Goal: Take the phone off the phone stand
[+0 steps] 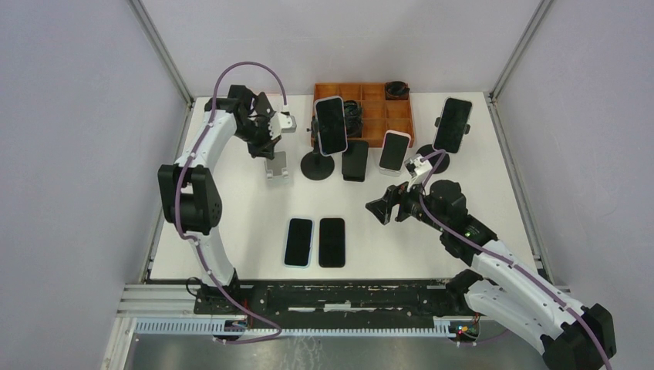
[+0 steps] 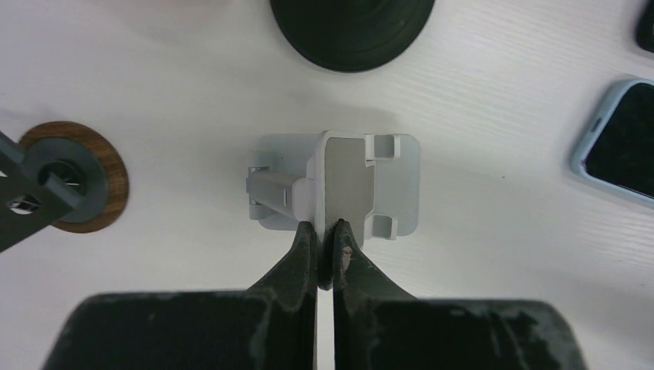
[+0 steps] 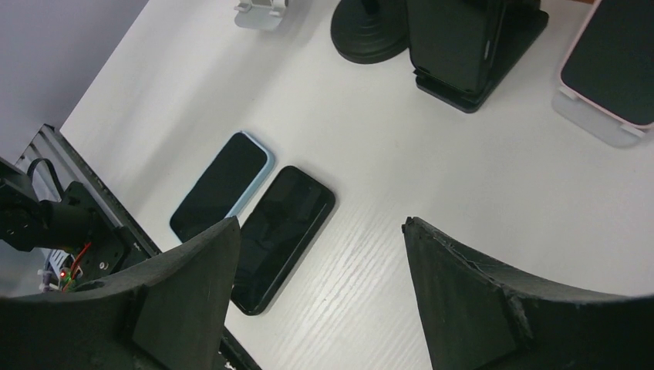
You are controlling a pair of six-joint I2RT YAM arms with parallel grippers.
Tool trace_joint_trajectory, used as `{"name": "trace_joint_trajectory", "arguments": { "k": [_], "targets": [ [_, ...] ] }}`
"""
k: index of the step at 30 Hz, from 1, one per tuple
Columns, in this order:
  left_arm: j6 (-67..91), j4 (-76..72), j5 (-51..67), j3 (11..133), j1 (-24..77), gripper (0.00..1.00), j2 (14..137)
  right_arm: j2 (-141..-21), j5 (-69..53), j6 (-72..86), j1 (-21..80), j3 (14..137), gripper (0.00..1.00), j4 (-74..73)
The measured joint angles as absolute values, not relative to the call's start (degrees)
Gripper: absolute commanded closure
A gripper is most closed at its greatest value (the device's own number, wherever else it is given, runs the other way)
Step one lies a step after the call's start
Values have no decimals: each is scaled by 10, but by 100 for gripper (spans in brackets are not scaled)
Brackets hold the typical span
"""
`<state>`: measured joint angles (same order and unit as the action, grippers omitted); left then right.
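My left gripper (image 1: 268, 146) is at the back left, shut on the top edge of a small white phone stand (image 2: 339, 185) that holds no phone. Two phones lie flat near the front: one in a light blue case (image 1: 298, 241) and one black (image 1: 332, 241). My right gripper (image 1: 382, 206) hovers open over bare table to the right of them, with nothing between its fingers (image 3: 193, 262). Other phones sit on stands at the back: one on a round-based black stand (image 1: 331, 125), a black one (image 1: 355, 159), a pink-cased one (image 1: 394, 150) and one at the far right (image 1: 453, 123).
An orange compartment tray (image 1: 401, 123) stands at the back centre behind the stands. A round black stand base (image 2: 351, 31) and a wood-rimmed disc base (image 2: 73, 176) lie close to the white stand. The table's right edge (image 1: 509, 177) runs past the far-right stand.
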<state>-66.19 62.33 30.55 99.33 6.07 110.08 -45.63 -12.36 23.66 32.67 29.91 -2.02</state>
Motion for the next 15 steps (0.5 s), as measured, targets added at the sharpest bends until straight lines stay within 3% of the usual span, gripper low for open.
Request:
{"name": "trace_joint_trajectory", "arguments": {
  "k": [8, 12, 15],
  "targets": [
    [-691, 579, 319, 1042, 53, 98, 1163, -460, -119, 249, 287, 279, 3, -32],
    [-709, 567, 321, 1047, 49, 98, 1191, -473, -120, 248, 273, 278, 2, -31],
    [-714, 565, 324, 1051, 47, 84, 1195, -499, -123, 246, 264, 278, 2, -18]
  ]
}}
